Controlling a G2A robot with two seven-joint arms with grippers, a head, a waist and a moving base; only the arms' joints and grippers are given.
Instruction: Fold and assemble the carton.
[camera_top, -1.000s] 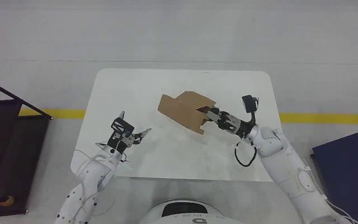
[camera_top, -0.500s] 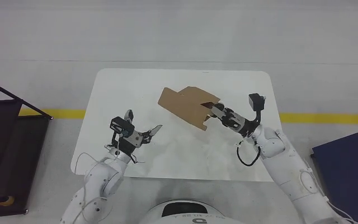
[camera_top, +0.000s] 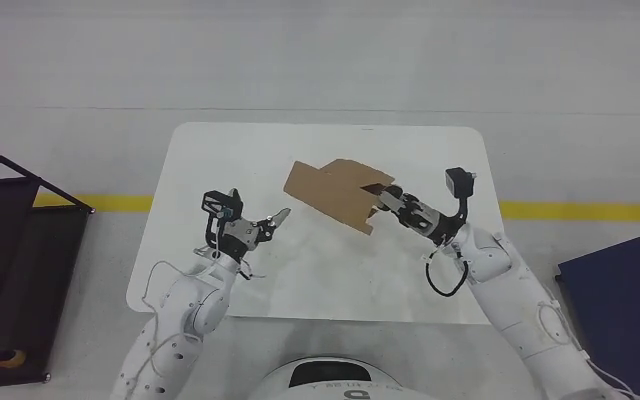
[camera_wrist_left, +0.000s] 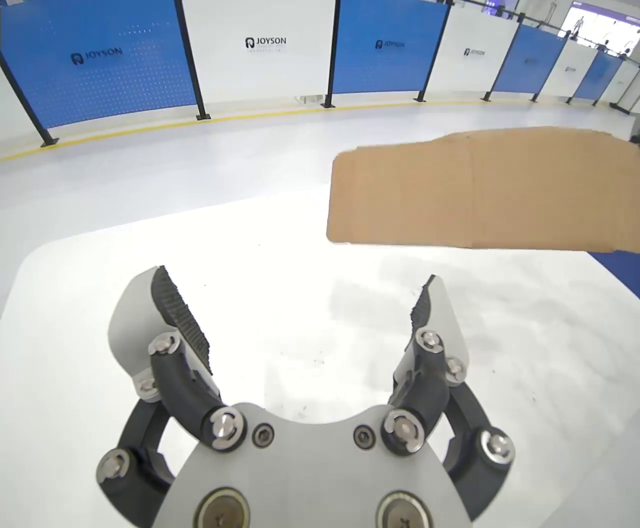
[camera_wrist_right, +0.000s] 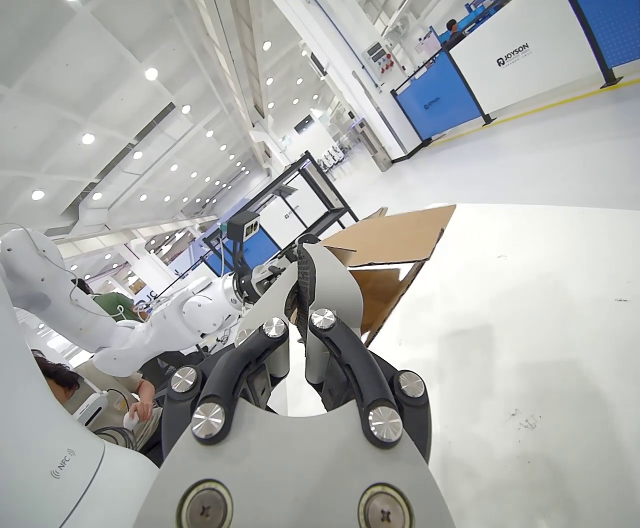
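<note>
A brown cardboard carton (camera_top: 335, 192), partly unfolded, is held tilted above the middle of the white table (camera_top: 420, 150). My right gripper (camera_top: 380, 195) is shut on the carton's right edge; in the right wrist view its fingers (camera_wrist_right: 320, 280) pinch a cardboard flap (camera_wrist_right: 385, 245). My left gripper (camera_top: 268, 225) stands open to the carton's left, a short gap away. In the left wrist view the open gripper (camera_wrist_left: 295, 300) has nothing between its pads, and the carton (camera_wrist_left: 475, 195) hangs ahead of it above the table.
A dark rack (camera_top: 30, 260) stands off the table's left side and a blue object (camera_top: 610, 290) off its right. A yellow floor line (camera_top: 570, 211) runs under the table. The table's front and left areas are bare white surface.
My left gripper has risen and moved right toward the carton. My right gripper has shifted the carton slightly up and to the right.
</note>
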